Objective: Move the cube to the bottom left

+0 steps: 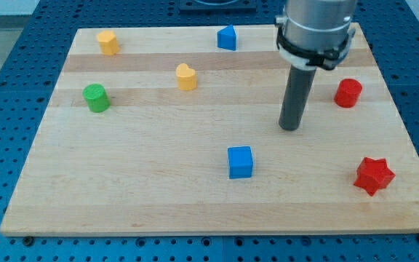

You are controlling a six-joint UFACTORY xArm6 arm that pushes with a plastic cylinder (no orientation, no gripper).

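A blue cube point(240, 161) sits on the wooden board point(137, 189), a little right of centre and toward the view's bottom. My tip point(290, 127) rests on the board up and to the right of the cube, apart from it by about a cube's width. The dark rod rises from the tip into the grey arm at the view's top right.
A yellow block point(108, 42) lies at the top left, a yellow heart-like block point(186, 76) at upper middle, a green cylinder point(96, 97) at left, a blue wedge-like block point(227, 37) at top centre, a red cylinder point(348, 93) at right, a red star point(374, 175) at bottom right.
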